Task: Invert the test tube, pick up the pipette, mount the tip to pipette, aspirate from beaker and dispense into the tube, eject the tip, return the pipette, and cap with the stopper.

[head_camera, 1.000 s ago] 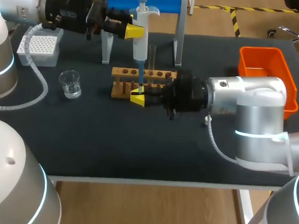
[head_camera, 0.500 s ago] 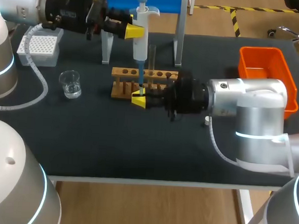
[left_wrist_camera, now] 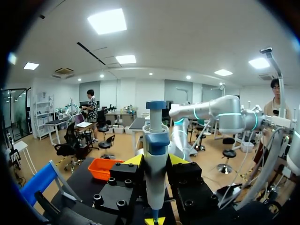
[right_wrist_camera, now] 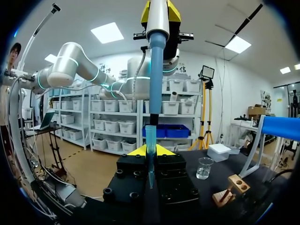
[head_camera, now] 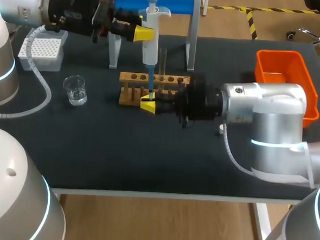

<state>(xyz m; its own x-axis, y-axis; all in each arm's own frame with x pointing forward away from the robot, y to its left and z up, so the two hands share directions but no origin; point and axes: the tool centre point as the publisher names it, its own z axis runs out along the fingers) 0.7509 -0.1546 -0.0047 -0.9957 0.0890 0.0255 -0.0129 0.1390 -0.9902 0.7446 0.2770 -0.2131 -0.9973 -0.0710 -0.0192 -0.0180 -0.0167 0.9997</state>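
My left gripper [head_camera: 145,34] is shut on the white pipette [head_camera: 150,40], holding it upright above the wooden rack [head_camera: 130,91]. In the left wrist view the pipette [left_wrist_camera: 156,159] stands between its yellow fingers [left_wrist_camera: 133,160]. A long blue tip [head_camera: 150,81] hangs from the pipette. My right gripper [head_camera: 148,105], reaching in from the right in front of the rack, is shut on the tip's lower end. The right wrist view shows the blue tip [right_wrist_camera: 151,136] running down between its fingers [right_wrist_camera: 136,151]. A clear test tube [head_camera: 163,60] stands upright in the rack. The beaker [head_camera: 75,90] sits left of the rack.
A white tip box [head_camera: 42,53] stands at the back left, under my left arm. An orange bin [head_camera: 299,66] sits at the back right. The blue-topped pipette stand [head_camera: 154,0] rises just behind the rack on white legs [head_camera: 192,43].
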